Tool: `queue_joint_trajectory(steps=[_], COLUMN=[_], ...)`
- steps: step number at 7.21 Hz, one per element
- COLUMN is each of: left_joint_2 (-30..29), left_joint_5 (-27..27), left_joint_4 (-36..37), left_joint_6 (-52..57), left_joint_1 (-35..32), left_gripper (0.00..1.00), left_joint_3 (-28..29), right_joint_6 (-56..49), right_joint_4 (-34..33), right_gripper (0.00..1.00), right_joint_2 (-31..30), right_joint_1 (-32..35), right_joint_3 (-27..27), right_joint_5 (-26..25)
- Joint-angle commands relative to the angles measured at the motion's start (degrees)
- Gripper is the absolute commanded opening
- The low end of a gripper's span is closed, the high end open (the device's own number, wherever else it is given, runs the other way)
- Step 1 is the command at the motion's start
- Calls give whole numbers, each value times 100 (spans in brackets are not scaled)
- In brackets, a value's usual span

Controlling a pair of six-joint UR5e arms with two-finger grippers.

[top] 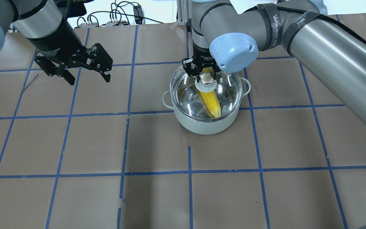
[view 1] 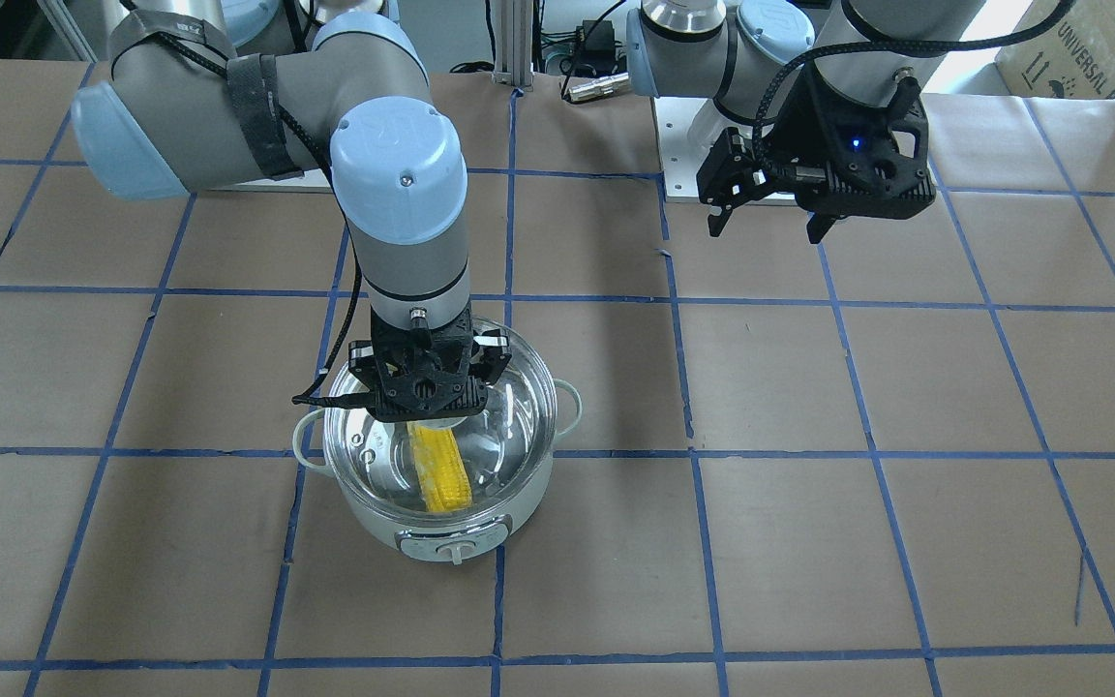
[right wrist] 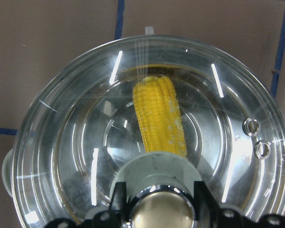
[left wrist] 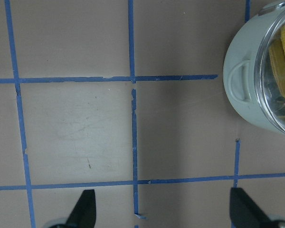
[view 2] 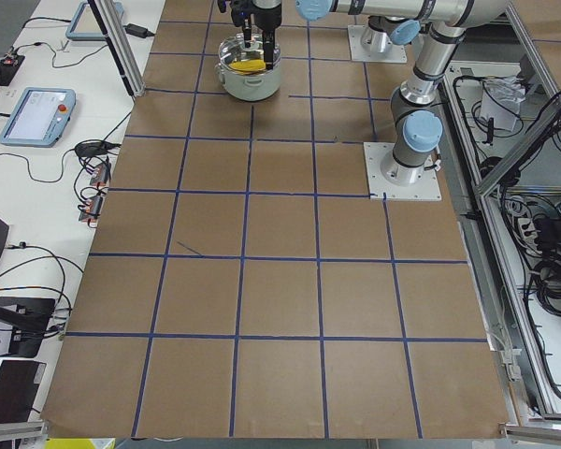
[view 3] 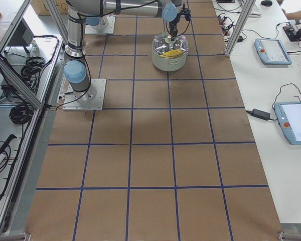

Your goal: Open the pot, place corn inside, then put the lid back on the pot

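Observation:
The pale mint-white pot [view 1: 441,528] stands on the brown papered table, its knob toward the operators' side; it also shows in the overhead view [top: 202,125]. The yellow corn [view 1: 441,474] lies inside it [top: 211,101], seen through the glass. The clear glass lid [view 1: 519,407] sits over the pot's rim [right wrist: 228,142]. My right gripper [top: 206,78] points straight down over the pot's middle, shut on the lid's knob [right wrist: 159,209]. My left gripper [top: 89,81] hovers open and empty above bare table to the left of the pot [left wrist: 242,85].
The table is covered in brown paper with a blue tape grid. A cardboard box [view 1: 1090,48] stands at the far corner behind the left arm. Tablets [view 3: 271,50] and cables lie on the white side bench. The arm base plate [view 1: 693,184] sits near the left gripper.

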Motion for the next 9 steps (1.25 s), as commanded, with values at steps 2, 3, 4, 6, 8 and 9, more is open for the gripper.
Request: queue_joint_trajectory(steps=[2,3,4,6,8,9], left_joint_2=[0,0,0,0,0,0], left_joint_5=[0,0,0,0,0,0], left_joint_4=[0,0,0,0,0,0], left_joint_6=[1,1,1,-8,-8,-8], left_joint_1=[0,0,0,0,0,0], left_gripper=[100,100,100,100,100,100], left_joint_3=[0,0,0,0,0,0], right_joint_6=[-4,-5,-5,-5,-13,-13], right_joint_4=[17,17,8,8,78,104], right_gripper=[20,20,20,20,20,20], right_joint_2=[34,43,43,61,52,43], right_joint_1=[-5,-5,-5,-22,-31,-31], right_joint_3=[9,0,0,0,9,0], right_joint_5=[0,0,0,0,-17,-17])
